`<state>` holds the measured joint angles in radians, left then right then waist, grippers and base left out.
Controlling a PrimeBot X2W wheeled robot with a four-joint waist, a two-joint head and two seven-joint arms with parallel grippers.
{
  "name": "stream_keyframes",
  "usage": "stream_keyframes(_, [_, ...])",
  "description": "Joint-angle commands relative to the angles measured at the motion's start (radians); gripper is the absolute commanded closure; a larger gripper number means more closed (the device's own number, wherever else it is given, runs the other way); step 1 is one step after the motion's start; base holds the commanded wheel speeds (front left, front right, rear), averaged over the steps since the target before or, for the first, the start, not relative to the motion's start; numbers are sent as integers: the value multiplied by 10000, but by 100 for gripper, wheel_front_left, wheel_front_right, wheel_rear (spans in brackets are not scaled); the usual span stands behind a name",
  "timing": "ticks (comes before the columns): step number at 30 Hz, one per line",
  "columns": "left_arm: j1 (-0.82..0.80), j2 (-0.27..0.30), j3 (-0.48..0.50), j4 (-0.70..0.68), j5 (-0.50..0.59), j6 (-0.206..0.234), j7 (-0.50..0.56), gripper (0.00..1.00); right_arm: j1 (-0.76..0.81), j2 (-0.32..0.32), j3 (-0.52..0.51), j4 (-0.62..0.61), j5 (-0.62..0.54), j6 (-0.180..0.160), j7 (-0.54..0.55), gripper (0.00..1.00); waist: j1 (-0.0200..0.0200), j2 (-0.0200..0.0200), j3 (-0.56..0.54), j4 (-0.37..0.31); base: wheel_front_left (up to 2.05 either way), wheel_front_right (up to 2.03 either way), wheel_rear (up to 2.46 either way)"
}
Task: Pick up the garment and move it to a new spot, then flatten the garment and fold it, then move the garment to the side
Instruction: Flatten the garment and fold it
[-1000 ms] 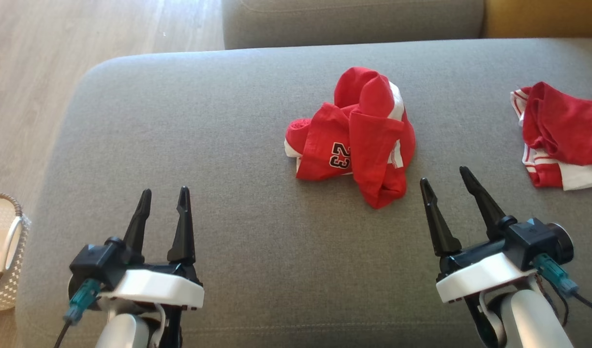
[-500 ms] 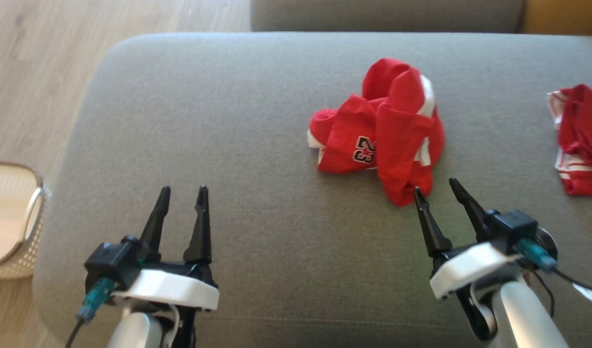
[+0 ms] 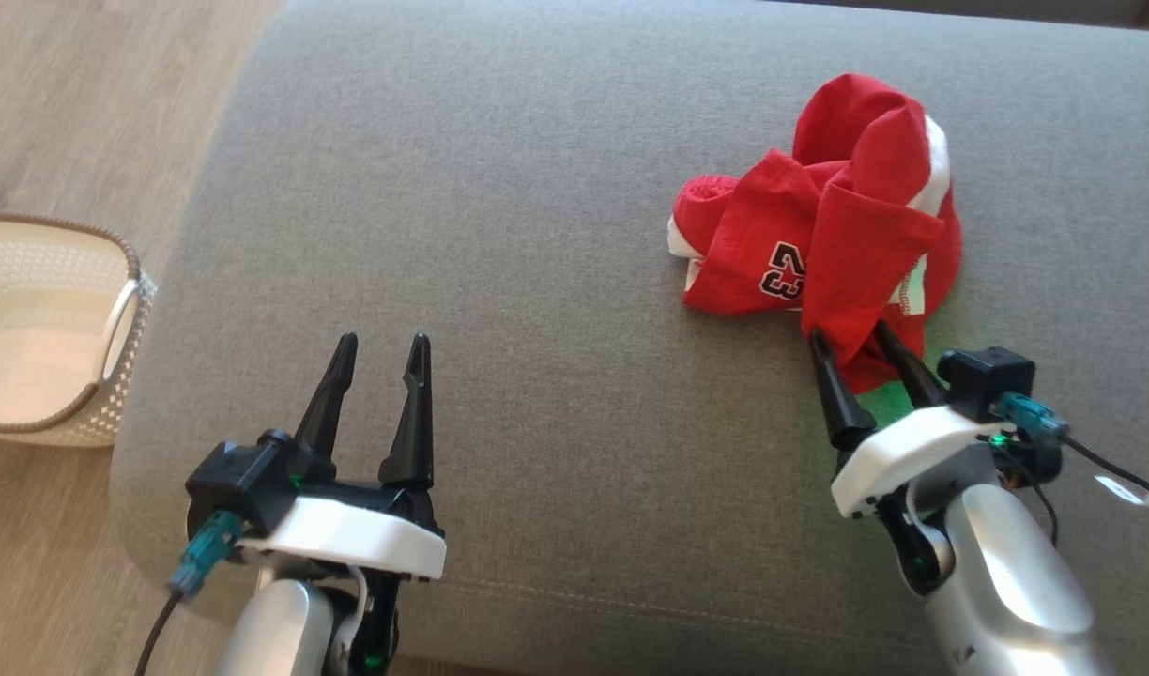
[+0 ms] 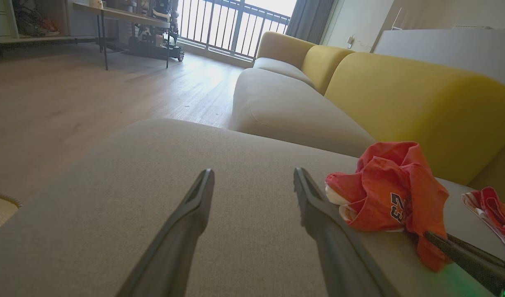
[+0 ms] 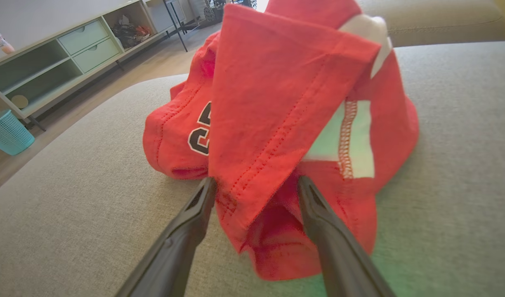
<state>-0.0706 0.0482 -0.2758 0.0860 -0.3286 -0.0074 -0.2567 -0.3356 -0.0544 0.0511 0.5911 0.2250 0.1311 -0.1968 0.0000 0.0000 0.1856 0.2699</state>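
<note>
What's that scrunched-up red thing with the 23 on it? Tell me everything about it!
The red cloth is a small garment crumpled into a heap on the grey sofa cushion. It looks like soft knit, red with white stripes, visible stitching and a black-and-white "23" on one flap. Folds stick up on the far side; another flap droops toward the robot. The right gripper has its open fingers either side of that flap, not closed on it.

Cloth on cloth
Red piece point(image 3: 819, 253) is showing soft stitched jersey, cushion point(image 3: 537, 188) coarse matt weave, right gripper point(image 3: 847, 330) matt plastic.
</note>
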Motion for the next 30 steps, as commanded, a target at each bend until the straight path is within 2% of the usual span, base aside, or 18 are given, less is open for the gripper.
stream_keyframes(1, [-401,21,300,-285,-110,63,-51,0,-468,41,401,19,168,-4,-167,0,0,0,77,88,0,0,0])
stream_keyframes(2, [-407,21,288,-278,-116,71,-51,0,-543,41,511,156,250,-4,-179,0,0,0,83,103,0,0,0])
stream_keyframes(3, [-409,21,280,-271,-118,79,-51,0,-617,41,596,267,290,-4,-207,70,0,0,84,109,0,0,0])
stream_keyframes(4, [-409,21,273,-267,-119,85,-51,0,-698,40,650,331,254,-4,-262,100,0,0,81,112,0,0,0])
stream_keyframes(11, [-354,21,252,-166,-128,138,-51,0,-919,-267,277,-80,-284,-4,-557,100,0,0,-140,18,0,0,0])
stream_keyframes(15, [-254,20,238,-121,-160,174,-51,0,-852,-686,-596,-866,-765,-4,-522,100,0,0,-382,-139,0,0,0])
stream_keyframes(22, [-223,20,78,-125,-242,214,-51,0,-1152,-1512,-2468,-1810,-1694,-4,340,100,0,0,-575,-296,0,0,0])
stream_keyframes(23, [-227,20,58,-127,-255,222,-51,0,-1204,-1596,-2705,-1756,-1944,-4,501,80,0,0,-588,-304,0,0,0])
stream_keyframes(24, [-230,20,30,-124,-267,224,-51,0,-1241,-1671,-2909,-1641,-2260,-4,705,14,0,0,-603,-303,0,0,0])
stream_keyframes(25, [-232,20,-1,-115,-275,225,-51,0,-1291,-1668,-3094,-1516,-2501,-4,905,0,0,0,-620,-300,0,0,0])
stream_keyframes(30, [-126,20,2,-43,-262,248,-51,0,-1387,-1207,-3329,-1347,-3302,-4,1161,0,0,0,-806,-445,0,0,0])
